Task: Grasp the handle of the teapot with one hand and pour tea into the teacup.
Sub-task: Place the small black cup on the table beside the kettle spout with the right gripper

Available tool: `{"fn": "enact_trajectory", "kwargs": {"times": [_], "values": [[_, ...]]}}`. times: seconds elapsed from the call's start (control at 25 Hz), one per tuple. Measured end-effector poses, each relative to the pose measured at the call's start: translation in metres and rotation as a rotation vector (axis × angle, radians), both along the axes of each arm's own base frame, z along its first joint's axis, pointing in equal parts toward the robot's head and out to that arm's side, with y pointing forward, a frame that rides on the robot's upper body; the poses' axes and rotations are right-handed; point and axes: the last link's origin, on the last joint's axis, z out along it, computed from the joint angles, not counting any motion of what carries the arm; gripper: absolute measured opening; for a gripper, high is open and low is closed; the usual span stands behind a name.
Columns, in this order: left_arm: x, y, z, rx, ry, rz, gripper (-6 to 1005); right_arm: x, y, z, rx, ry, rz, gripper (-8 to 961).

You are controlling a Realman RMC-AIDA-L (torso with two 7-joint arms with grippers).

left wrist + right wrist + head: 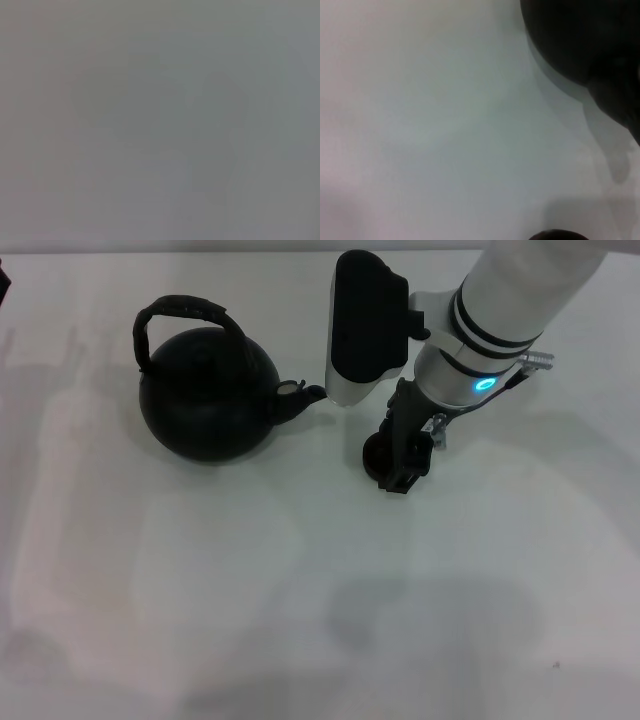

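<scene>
The right gripper (402, 462) hangs low over the white table (300, 590), right at the tiny round dark teacup (376, 456); whether its fingers are spread or clasping the cup I cannot tell. The large round matte-black teapot (208, 392) stands upright to the cup's left, spout toward it, its arched rough black handle (180, 312) untouched. Judging by this, grasping and pouring both remain. The left gripper is out of sight. No writing is readable anywhere.

One teapot (207, 393), one teacup (378, 456) (partly hidden).
</scene>
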Motion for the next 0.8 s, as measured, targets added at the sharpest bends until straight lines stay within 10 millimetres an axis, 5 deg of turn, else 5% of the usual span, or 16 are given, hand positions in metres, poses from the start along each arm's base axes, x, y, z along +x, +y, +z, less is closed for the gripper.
{"fn": "enact_trajectory", "kwargs": {"times": [0.8], "values": [[-0.0027, -0.0019, 0.0014, 0.002, 0.005, 0.006, 830, -0.0021, -0.0048, -0.0047, -0.020, 0.005, 0.010, 818]]}}
